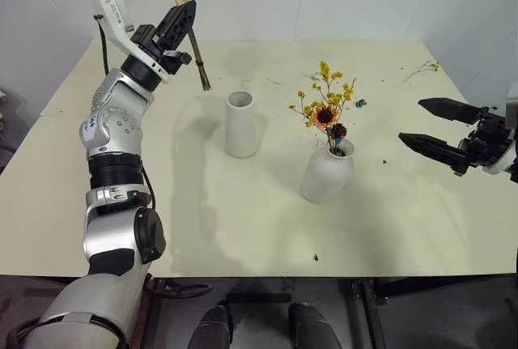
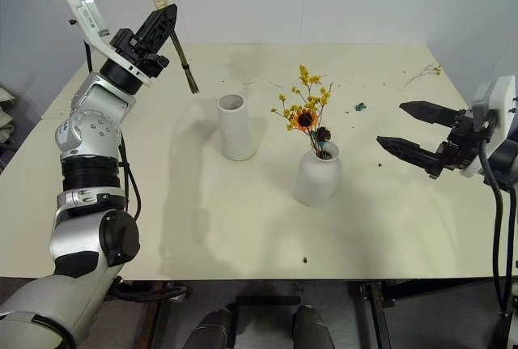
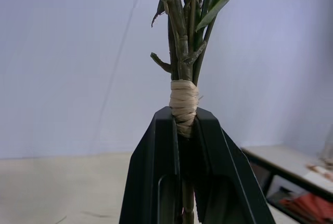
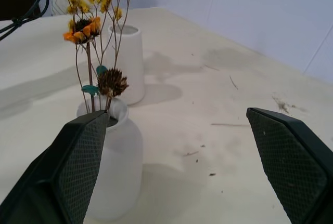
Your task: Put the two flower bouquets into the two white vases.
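White walls stand behind our pale cream bench (image 1: 388, 227), and small dry plant bits lie scattered on its far right part. On the bench the rounded white vase (image 1: 327, 172) already carries the small yellow bouquet (image 1: 325, 100) with the orange sunflower. The tall cylinder vase (image 1: 241, 125) stands near it, to the left, and is still empty.

Our left hand (image 1: 180, 21) is closed on the stems of the second bouquet (image 1: 191, 53), just at the raffia binding (image 3: 184, 99). We hold it high above the far left of the bench, with the stem ends pointing down and well apart from the cylinder. The flower heads are cut off by the picture edge. Our right hand (image 1: 435, 127) hangs wide open and holds nothing, over the right side of the bench.

We think the risks are these. The stems hang tilted, so they can hit the rim and push the cylinder over. The heavy top may also swing the bunch inside our grip. If we release too early, it can fall beside the vase.
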